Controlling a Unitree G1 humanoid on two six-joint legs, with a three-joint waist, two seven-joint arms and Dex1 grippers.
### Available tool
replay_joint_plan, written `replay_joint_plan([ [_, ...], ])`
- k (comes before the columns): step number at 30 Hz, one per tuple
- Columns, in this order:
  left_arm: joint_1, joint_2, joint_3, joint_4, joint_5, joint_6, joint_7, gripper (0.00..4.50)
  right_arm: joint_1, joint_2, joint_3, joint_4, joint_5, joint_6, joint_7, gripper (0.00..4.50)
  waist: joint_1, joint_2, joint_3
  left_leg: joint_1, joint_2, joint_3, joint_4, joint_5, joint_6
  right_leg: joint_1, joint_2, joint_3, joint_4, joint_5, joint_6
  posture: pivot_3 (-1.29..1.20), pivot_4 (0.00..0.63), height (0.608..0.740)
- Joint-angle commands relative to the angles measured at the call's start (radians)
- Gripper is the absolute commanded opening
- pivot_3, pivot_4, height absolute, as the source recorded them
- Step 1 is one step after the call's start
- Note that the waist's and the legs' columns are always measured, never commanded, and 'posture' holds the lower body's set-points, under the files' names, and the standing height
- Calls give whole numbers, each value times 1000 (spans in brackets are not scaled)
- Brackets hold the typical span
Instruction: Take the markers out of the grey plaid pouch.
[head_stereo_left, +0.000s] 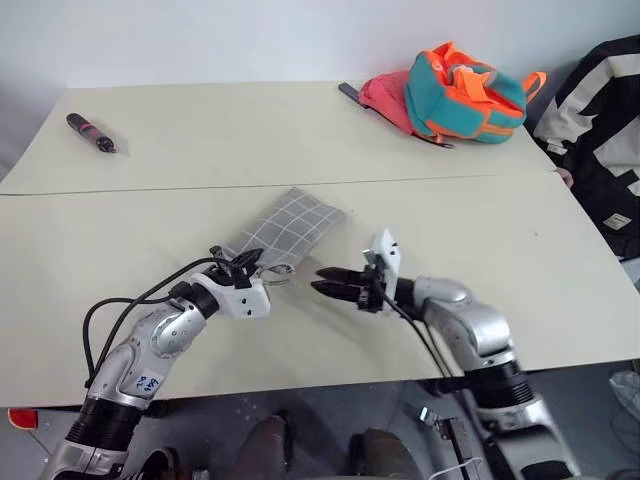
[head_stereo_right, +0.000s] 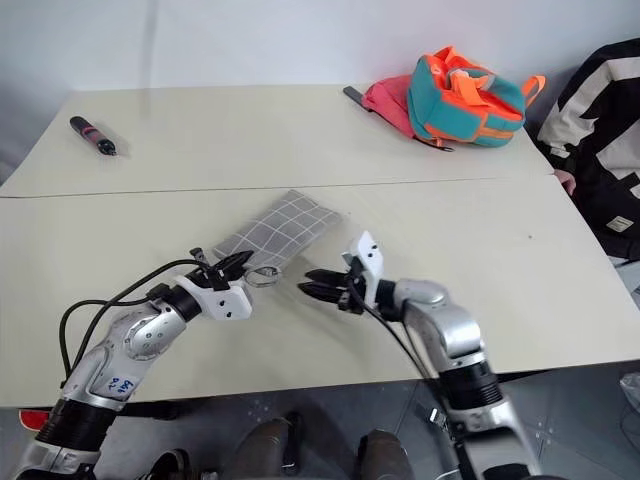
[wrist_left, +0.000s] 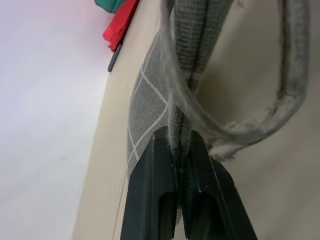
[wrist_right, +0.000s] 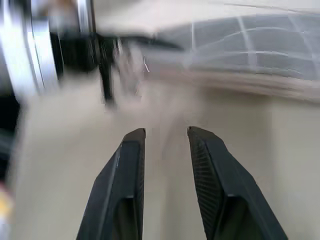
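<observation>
Left eye view is showing two cream tabletops (head_stereo_left: 500, 260) butted together, seam running across the middle. Sitting at the upper right of the frame is a teal-and-orange backpack (head_stereo_left: 465, 92) with something pinkish-red (head_stereo_left: 385, 95) tucked beside it, and a thick black-and-red pen-shaped thing (head_stereo_left: 91, 132) is lying at the upper left. The pouch and both grippers are taking up the middle.

The grey plaid pouch (head_stereo_left: 285, 226) (flat woven fabric, thin white grid lines) is lying at centre frame, and the left gripper (wrist_left: 181, 150) is pinching its near end tight, next to a frayed loop (wrist_left: 260, 125). The right gripper (head_stereo_left: 325, 281) is hovering just beside that end, fingers partly apart, holding nothing.

I can't read any writing anywhere.
</observation>
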Motion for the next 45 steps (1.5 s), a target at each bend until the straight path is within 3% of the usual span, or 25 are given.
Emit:
replay_joint_plan([
  [1,-10,0,4,-10,-2,-6,12,0,-11,64,-31,-77,79,129,-114,1389,1,0,0,0,0,0,0,0,0,0,0,0,0,0,0,0,150,740],
  [5,-15,-1,5,-10,-3,-4,12,0,-5,64,11,-84,49,117,-133,1389,5,0,0,0,-1,1,0,-2,1,-1,0,0,-1,1,-1,0,150,740],
  [19,0,-16,3,-34,1,12,10,0,-25,130,-68,-53,144,172,-210,1389,0,0,0,0,1,2,0,-3,1,-2,0,0,0,1,-1,0,150,740],
  [35,10,-32,-2,-54,5,28,6,0,-43,187,-48,9,119,113,-245,1389,-1,-1,0,0,1,3,0,-3,1,-2,0,1,1,1,-1,0,150,740],
  [39,13,-34,-1,-57,5,31,6,0,-37,178,-42,4,123,116,-235,106,-1,-1,0,0,1,3,0,-3,1,-2,0,1,1,1,-1,0,150,740],
  [43,18,-25,7,-56,3,27,7,0,-28,152,-40,-10,124,120,-216,25,-1,-1,0,0,1,3,0,-3,1,-2,0,1,1,1,-1,0,150,740],
  [45,24,-8,27,-49,-13,17,6,0,-22,88,-24,-27,106,112,-171,25,0,-1,0,0,1,3,0,-3,1,-2,0,1,1,1,-1,0,150,740],
])
